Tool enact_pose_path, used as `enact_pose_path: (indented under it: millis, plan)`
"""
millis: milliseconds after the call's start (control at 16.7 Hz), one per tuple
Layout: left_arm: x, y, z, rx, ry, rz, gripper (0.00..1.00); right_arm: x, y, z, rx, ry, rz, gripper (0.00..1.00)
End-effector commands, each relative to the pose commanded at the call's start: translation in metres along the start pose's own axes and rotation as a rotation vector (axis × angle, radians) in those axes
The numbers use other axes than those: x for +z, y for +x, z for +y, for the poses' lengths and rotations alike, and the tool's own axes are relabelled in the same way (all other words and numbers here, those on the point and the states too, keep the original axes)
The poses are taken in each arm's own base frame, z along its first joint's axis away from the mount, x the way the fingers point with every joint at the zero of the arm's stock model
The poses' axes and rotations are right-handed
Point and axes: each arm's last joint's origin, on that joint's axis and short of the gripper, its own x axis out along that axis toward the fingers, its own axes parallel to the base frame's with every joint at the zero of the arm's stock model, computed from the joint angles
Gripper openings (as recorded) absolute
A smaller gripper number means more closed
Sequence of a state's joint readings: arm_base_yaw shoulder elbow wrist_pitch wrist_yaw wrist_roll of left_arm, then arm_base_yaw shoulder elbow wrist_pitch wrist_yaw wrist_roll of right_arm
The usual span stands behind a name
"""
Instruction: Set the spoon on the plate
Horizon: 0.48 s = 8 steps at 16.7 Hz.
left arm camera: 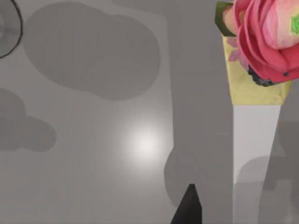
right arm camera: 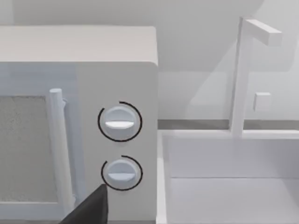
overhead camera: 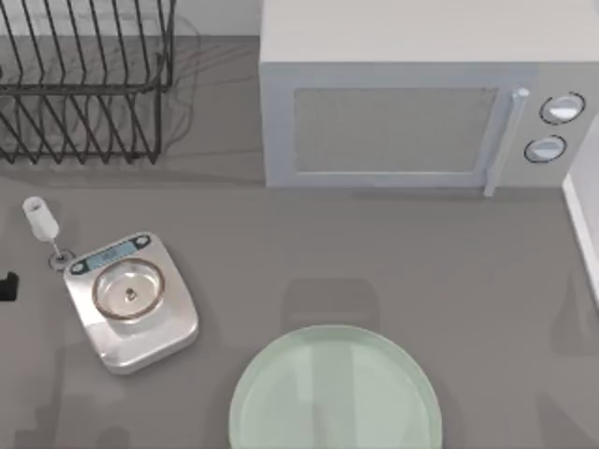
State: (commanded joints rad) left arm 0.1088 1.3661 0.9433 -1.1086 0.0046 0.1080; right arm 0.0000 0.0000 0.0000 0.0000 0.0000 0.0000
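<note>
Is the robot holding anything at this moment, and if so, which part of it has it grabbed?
Nothing held: the spoon lies on the table beside the kitchen scale, and the plate is bare.

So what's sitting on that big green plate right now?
Nothing: the plate shows bare glossy surface. Its lower edge runs out of the top view. The spoon lies apart, beside the scale.

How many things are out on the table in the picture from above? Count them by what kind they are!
Spoon: 1, white, at the table's left
Plate: 1, pale green, at the near edge
Kitchen scale: 1, silver, beside the spoon
Microwave: 1, at the back
Dish rack: 1, black wire, back left
Total: 5
</note>
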Motion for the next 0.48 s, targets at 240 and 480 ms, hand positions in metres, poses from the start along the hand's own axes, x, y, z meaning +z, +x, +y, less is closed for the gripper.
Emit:
enact_pose_path:
  millis: [240, 480]
  plan:
    - [0.001, 0.002, 0.000, 0.000, 0.003, 0.005, 0.00, 0.000, 0.000, 0.000, 0.000, 0.000, 0.000, 1.00]
    - [0.019, 0.002, -0.023, -0.005, 0.156, 0.017, 0.00, 0.000, 0.000, 0.000, 0.000, 0.000, 0.000, 1.00]
